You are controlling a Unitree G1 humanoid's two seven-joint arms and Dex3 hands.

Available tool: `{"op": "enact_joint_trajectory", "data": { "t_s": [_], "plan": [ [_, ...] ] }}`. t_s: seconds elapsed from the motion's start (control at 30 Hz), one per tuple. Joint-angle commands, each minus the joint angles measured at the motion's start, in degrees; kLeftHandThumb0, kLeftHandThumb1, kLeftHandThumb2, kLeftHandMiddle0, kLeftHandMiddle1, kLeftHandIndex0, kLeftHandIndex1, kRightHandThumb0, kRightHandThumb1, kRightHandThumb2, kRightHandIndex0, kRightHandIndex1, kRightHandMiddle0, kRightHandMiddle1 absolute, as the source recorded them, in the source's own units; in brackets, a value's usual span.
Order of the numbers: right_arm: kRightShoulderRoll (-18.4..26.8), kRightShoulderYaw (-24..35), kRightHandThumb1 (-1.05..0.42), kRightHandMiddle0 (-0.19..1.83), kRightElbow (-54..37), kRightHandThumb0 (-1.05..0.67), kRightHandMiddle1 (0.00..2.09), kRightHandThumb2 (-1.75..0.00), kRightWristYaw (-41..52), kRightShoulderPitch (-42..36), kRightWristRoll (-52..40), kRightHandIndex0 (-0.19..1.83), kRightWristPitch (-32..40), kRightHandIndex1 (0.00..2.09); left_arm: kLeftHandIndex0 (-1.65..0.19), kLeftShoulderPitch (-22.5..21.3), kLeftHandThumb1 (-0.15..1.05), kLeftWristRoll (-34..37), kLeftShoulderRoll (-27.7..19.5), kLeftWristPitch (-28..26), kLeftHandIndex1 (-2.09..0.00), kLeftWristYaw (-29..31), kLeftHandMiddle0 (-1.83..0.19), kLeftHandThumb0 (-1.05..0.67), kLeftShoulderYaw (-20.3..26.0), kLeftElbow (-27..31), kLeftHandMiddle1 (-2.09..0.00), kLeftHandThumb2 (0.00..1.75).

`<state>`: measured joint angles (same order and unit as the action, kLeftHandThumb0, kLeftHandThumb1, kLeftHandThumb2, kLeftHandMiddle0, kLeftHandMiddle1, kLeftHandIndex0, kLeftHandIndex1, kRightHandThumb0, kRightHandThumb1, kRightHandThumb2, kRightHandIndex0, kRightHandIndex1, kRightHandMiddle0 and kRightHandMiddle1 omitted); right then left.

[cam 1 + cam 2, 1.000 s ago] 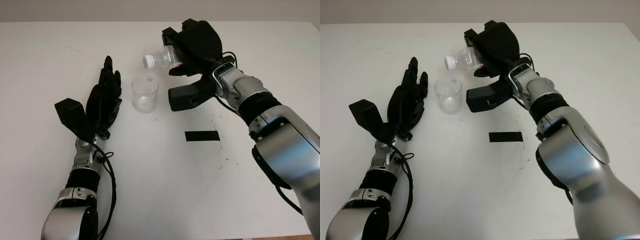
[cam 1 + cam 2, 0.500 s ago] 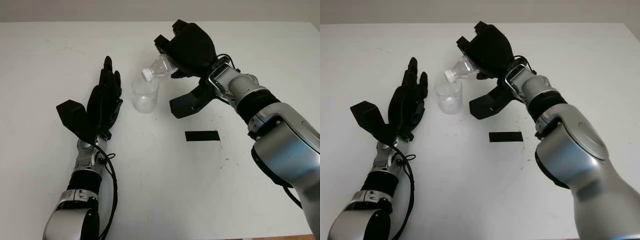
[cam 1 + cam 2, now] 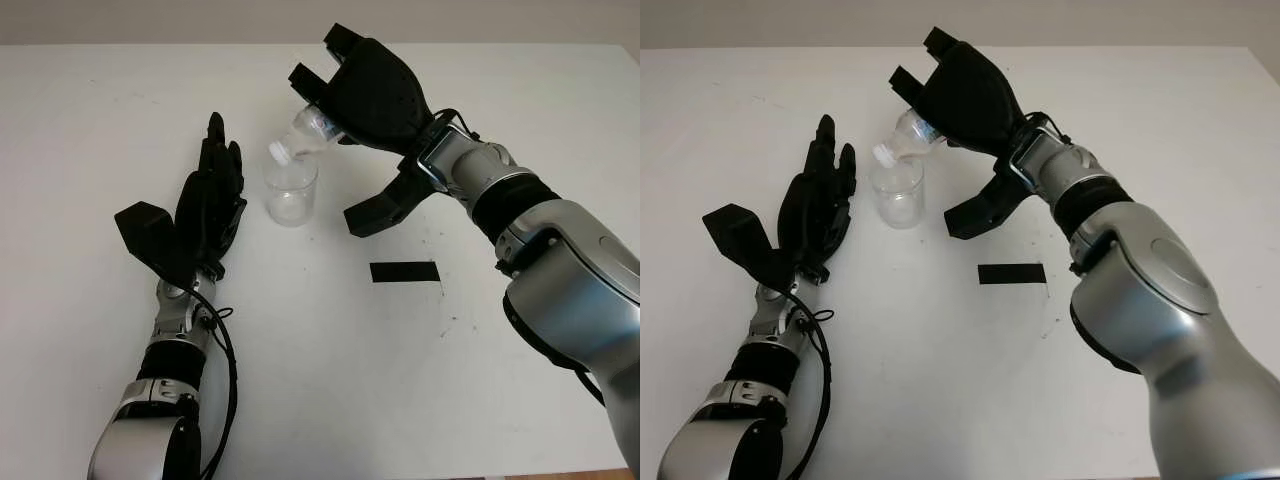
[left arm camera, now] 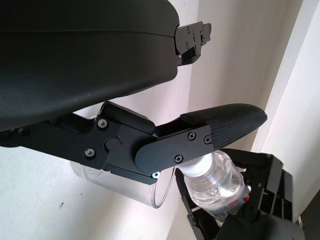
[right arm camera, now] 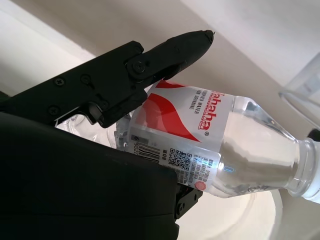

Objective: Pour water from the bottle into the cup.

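Observation:
My right hand (image 3: pixel 365 85) is shut on a small clear water bottle (image 3: pixel 305 135) with a red and white label (image 5: pixel 190 120) and a white cap (image 3: pixel 279 153). The bottle is tipped steeply, neck down, with the cap just over the rim of a clear plastic cup (image 3: pixel 290 187) that stands upright on the white table (image 3: pixel 330 360). The cap is still on the bottle. My left hand (image 3: pixel 210 200) is open just left of the cup, close beside it. In the left wrist view the cup (image 4: pixel 130 187) and the bottle (image 4: pixel 217 187) sit beyond my fingers.
A black tape strip (image 3: pixel 404 271) lies on the table to the right of the cup, left of my right forearm.
My right hand has rolled further over, tipping the bottle from nearly level to neck down. The cap has come down and left to the cup's rim. My left hand has stayed put.

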<state>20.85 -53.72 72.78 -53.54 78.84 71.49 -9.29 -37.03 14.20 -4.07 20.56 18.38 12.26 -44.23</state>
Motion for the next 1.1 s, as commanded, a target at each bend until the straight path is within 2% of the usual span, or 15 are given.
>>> {"op": "enact_joint_trajectory", "data": {
  "t_s": [0.0,0.2,0.37,0.43,0.53,0.63,0.7,0.9,1.07],
  "plan": [
    [0.0,0.0,-1.05,0.26,0.0,-0.50,1.73,-0.21,-1.7,2.6,-0.2,1.21,0.1,2.09,0.19,2.9,1.05,-0.1,0.9,0.0,0.00,0.3,0.19,-0.88,-0.2,-2.4,0.00,0.73],
    [0.0,-0.6,-1.05,0.20,0.1,-0.53,1.68,-0.17,-4.9,3.1,0.3,1.17,-0.8,2.09,0.19,2.6,1.05,0.0,0.9,0.2,0.00,0.5,0.19,-0.88,-0.1,-2.8,0.00,0.73],
    [-0.1,-0.5,-1.05,0.26,0.2,-0.51,1.82,-0.27,-4.8,3.1,0.2,1.19,-0.9,2.09,0.19,2.3,1.05,0.1,1.1,-0.1,0.00,0.2,0.19,-0.89,0.0,-3.0,0.00,0.72],
    [-0.1,0.0,-1.05,0.28,0.3,-0.52,1.78,-0.18,-4.1,3.0,-0.5,1.20,-1.3,2.09,0.19,2.1,1.05,0.2,1.1,0.0,0.00,0.3,0.19,-0.88,0.1,-3.4,0.00,0.72],
    [0.1,0.5,-1.05,0.30,0.4,-0.53,1.73,-0.13,-3.2,2.9,-1.2,1.21,-1.9,2.09,0.19,1.9,1.05,0.2,1.0,0.1,0.00,0.4,0.19,-0.88,0.2,-3.7,0.00,0.72],
    [0.5,2.1,-1.05,0.34,0.2,-0.50,1.95,-0.26,-3.0,2.3,-3.4,1.24,-2.7,2.09,0.19,1.7,1.05,0.2,0.9,0.0,0.00,0.3,0.19,-0.89,0.1,-3.9,0.00,0.70],
    [0.6,4.3,-1.05,0.48,0.0,-0.50,2.06,-0.28,-3.8,1.7,-6.1,1.32,-3.9,2.09,0.19,1.7,1.05,0.3,0.8,-0.3,0.00,0.4,0.19,-0.89,0.2,-3.8,0.00,0.70],
    [0.7,14.3,-1.05,0.86,-1.1,-0.47,2.09,-0.37,-0.3,-1.2,-18.0,1.36,-8.2,2.09,0.19,1.5,1.05,0.5,0.1,-0.8,0.00,1.3,0.19,-0.88,0.4,-3.9,0.00,0.72],
    [-0.4,25.0,-1.05,0.98,-4.4,-0.47,2.09,-0.38,6.2,-5.8,-30.6,1.42,-10.7,2.09,0.19,1.1,1.05,0.6,-0.6,-1.6,0.00,2.3,0.19,-0.88,0.5,-4.1,0.00,0.73]
  ]
}}
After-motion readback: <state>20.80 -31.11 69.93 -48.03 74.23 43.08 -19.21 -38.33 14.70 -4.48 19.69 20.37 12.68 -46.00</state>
